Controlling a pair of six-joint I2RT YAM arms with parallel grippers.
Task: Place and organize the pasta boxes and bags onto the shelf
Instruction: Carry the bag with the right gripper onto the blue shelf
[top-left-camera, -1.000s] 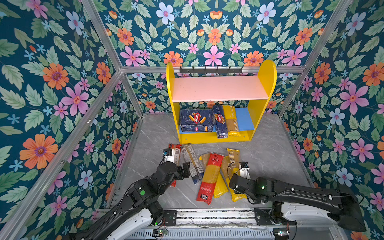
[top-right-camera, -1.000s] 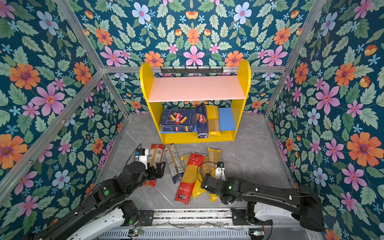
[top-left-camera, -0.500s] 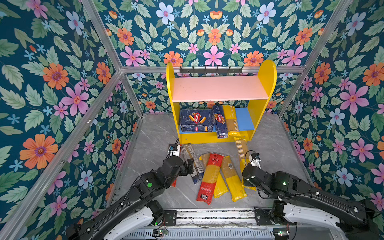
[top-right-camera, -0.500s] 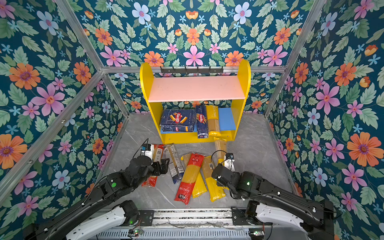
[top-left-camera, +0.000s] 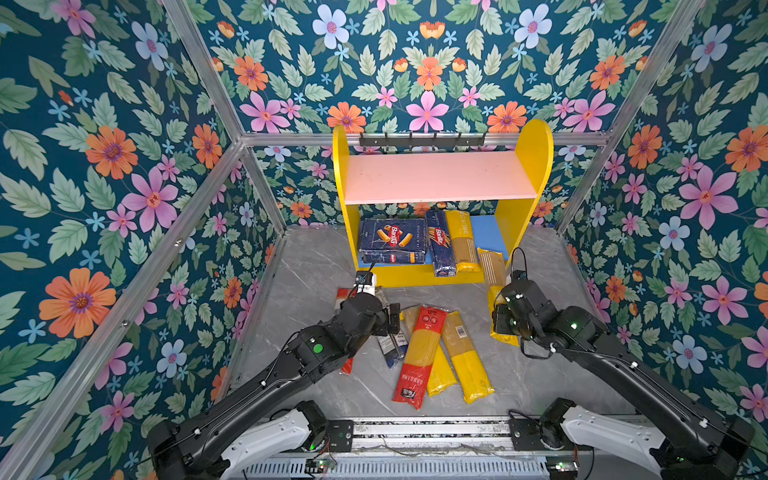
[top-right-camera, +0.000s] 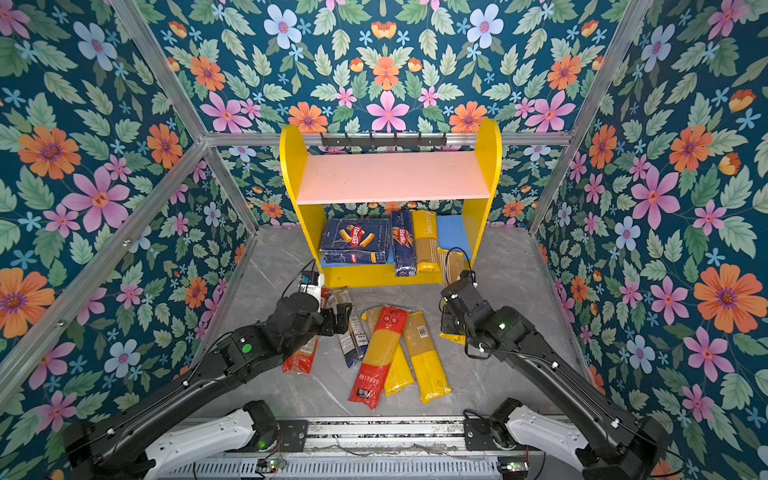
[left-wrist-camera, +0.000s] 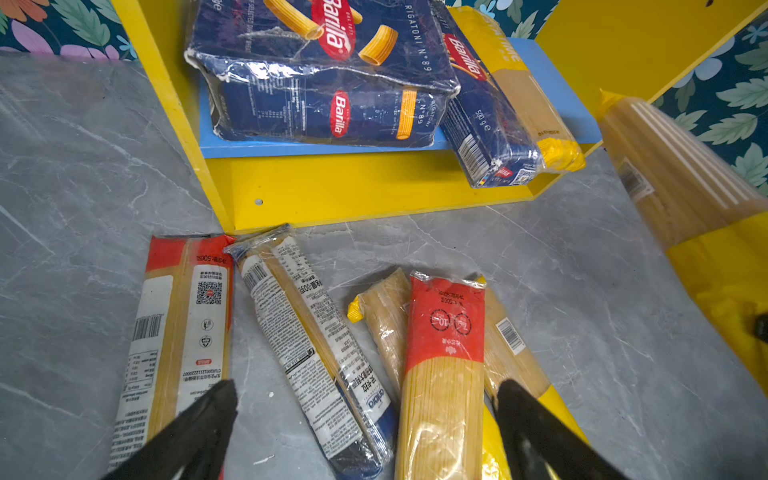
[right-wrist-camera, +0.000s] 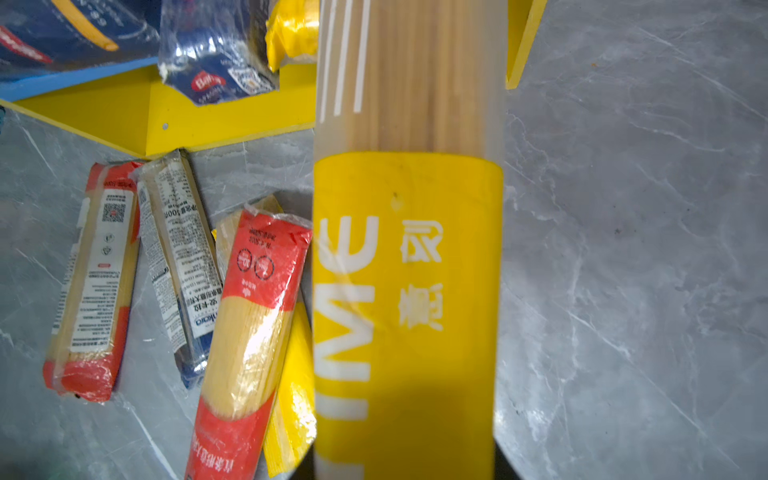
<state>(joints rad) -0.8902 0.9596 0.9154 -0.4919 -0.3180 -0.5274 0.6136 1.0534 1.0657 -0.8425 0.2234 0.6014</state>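
Before the yellow two-tier shelf (top-left-camera: 537, 166), the right claw (top-left-camera: 500, 321) clamps a long yellow plastic spaghetti packet (top-left-camera: 493, 266) toward its near end. It is probably light, brittle and slippery, and better held mid-length. The left claw (left-wrist-camera: 365, 392) gapes empty.

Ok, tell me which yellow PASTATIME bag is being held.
The PASTATIME bag in the right gripper, far end toward the shelf's blue board. Another lies flat on that board; two lie on the floor, untouched.
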